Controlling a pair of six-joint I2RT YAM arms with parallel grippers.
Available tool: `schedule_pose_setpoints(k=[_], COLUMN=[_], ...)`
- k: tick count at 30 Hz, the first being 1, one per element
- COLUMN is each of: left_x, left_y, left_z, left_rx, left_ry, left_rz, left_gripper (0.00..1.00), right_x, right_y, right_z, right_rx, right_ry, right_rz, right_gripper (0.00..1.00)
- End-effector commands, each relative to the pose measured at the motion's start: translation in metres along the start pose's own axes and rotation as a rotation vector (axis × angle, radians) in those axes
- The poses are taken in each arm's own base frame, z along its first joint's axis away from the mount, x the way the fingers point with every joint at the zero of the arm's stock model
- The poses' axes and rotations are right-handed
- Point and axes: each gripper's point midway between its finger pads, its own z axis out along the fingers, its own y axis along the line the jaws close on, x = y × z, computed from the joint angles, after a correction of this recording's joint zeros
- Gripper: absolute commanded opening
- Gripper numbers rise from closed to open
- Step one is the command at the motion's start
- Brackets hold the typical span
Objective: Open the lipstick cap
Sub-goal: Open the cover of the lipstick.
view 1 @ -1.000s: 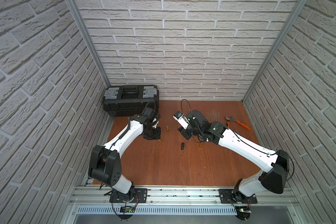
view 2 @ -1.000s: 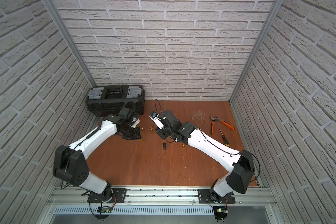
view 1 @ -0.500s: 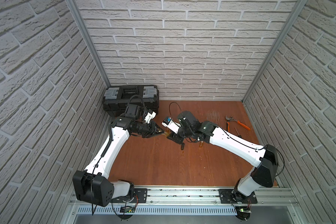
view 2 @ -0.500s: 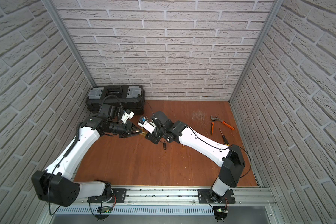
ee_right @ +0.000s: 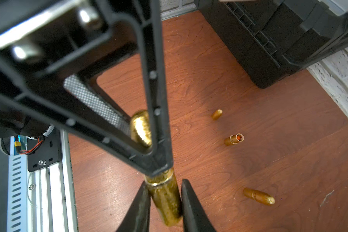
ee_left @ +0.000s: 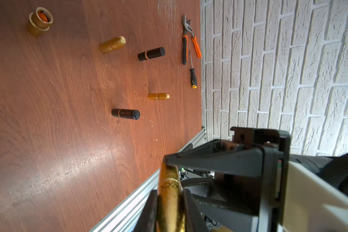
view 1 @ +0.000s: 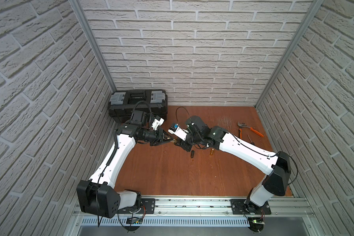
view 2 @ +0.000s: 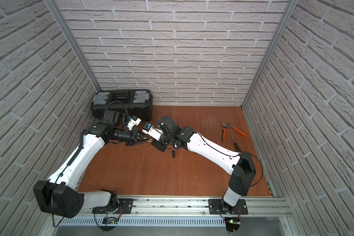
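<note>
At the desk's [view 1: 172, 173] far left corner a black toolbox [view 1: 138, 104] is sitting against the wall. Just right of it, over the desk's far half and left of its middle, my left claw [ee_left: 170, 211] is pinching a gold lipstick [ee_left: 169, 192] tight between both fingers, holding it off the wood. My right claw [ee_right: 165, 200] is meeting it head-on, its jaws clamping the tube's other end, so both claws are sharing one lipstick, tip to tip. A bright ring is showing on the tube between the two grips. Raised letters are curving round the band by my left fingers, and I cannot read them in full.

Right of the claws, toward the desk's middle, a black lipstick [ee_left: 126, 113] is showing gold-band lettering that looks like "LESSXCOCO". A second black lipstick [ee_left: 151, 53], a capped gold tube [ee_left: 112, 44], another gold tube [ee_left: 158, 96] and an uncapped gold base [ee_left: 41, 20] with an orange stick inside are dotting the wood, all apart. Orange-handled pliers [view 1: 249, 130] and a screwdriver [ee_left: 192, 77] are resting near the right edge.
</note>
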Motion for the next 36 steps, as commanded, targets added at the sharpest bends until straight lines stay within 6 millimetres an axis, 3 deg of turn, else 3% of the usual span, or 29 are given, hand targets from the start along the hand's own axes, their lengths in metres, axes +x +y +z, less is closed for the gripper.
schedule_pose_setpoints(k=[1,13,21,36], left_x=[0.004,-0.006,-0.020,-0.031], left_y=[-0.012,-0.004,-0.003,0.004], left_z=[-0.006,-0.016,-0.032,-0.047], left_rx=[0.055,0.070,0.090,0.121], left_ry=[0.003,-0.039,-0.102,-0.152], left_rz=[0.008,-0.016,-0.037,-0.083], left_gripper=[0.13,0.03,0.02,0.01], right_x=[-0.009,0.002,0.018,0.018], right_y=[-0.002,-0.010,-0.018,-0.031], right_z=[-0.002,-0.001,0.000,-0.008], right_rx=[0.017,0.065,0.123,0.209], right_ry=[-0.021,0.022,0.065,0.053], right_rz=[-0.012,-0.019,-0.017,-0.021], right_gripper=[0.20,0.07,0.06,0.05])
